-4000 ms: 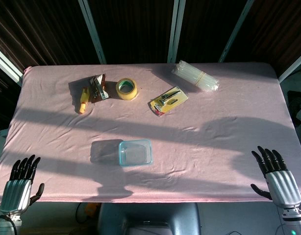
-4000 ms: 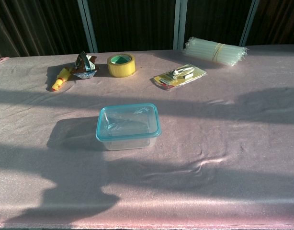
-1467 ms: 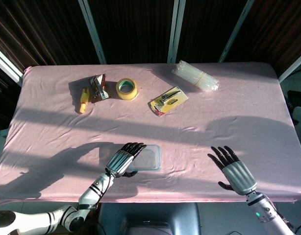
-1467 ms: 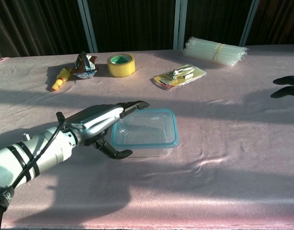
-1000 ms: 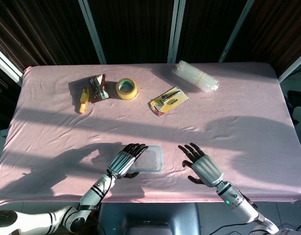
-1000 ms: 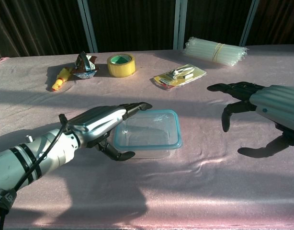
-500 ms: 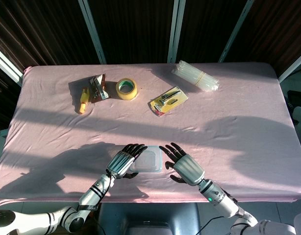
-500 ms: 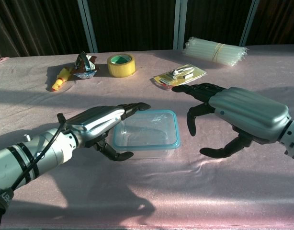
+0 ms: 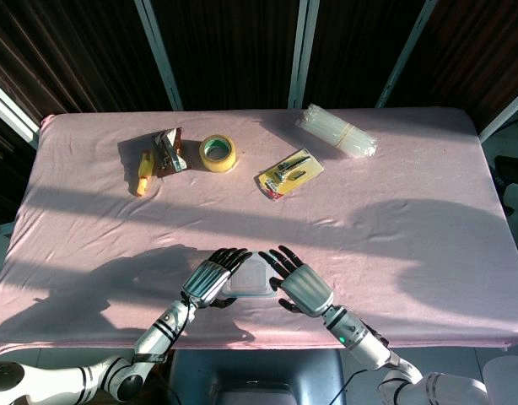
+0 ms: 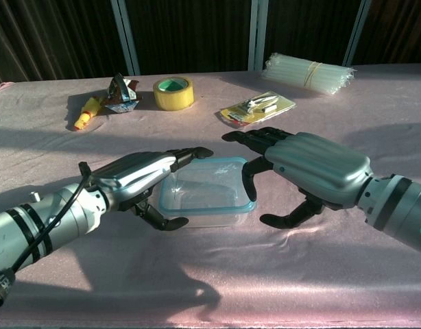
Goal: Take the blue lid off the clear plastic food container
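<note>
Head view: the right hand (image 9: 303, 287) has swung in from the right and now flanks the clear plastic food container (image 9: 249, 278) at the counter's near edge, opposite the left hand (image 9: 210, 278).

Chest view: both hands are spread, holding nothing; the blue lid (image 10: 207, 186) is still seated, so lifting can begin.

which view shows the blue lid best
The chest view: the blue lid shows its rim between both hands. The head view shows only a pale patch of it, with the hands crowding its sides.
</note>
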Controlling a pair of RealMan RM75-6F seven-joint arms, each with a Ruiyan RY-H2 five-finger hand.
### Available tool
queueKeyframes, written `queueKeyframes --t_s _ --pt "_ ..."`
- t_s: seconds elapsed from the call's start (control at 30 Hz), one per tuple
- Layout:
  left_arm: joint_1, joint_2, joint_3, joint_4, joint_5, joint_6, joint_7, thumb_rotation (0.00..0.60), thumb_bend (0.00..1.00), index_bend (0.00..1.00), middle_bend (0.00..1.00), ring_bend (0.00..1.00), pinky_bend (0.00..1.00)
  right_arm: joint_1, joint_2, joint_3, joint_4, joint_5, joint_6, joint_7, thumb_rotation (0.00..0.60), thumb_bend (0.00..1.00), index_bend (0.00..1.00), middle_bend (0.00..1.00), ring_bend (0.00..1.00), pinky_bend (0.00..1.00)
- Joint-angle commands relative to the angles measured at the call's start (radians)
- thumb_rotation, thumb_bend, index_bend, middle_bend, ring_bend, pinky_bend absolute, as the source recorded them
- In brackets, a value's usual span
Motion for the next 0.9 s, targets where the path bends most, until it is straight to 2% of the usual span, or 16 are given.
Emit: queueKeyframes --t_s 0.03,0.9 --pt "0.001 0.003 0.0 -0.003 0.0 0.001 -0.001 0.6 0.29 0.0 0.36 0.36 0.38 0.006 -0.01 0.0 0.003 0.008 -0.004 -0.002 0.6 0.39 0.65 0.12 0.0 0.0" --pt "0.004 0.017 0.007 -0.01 -0.002 0.003 0.0 0.6 0.3 0.0 0.37 0.36 0.38 0.042 -0.049 0.006 -0.008 0.069 -0.011 -0.041 0.6 0.41 0.67 0.13 0.0 0.0"
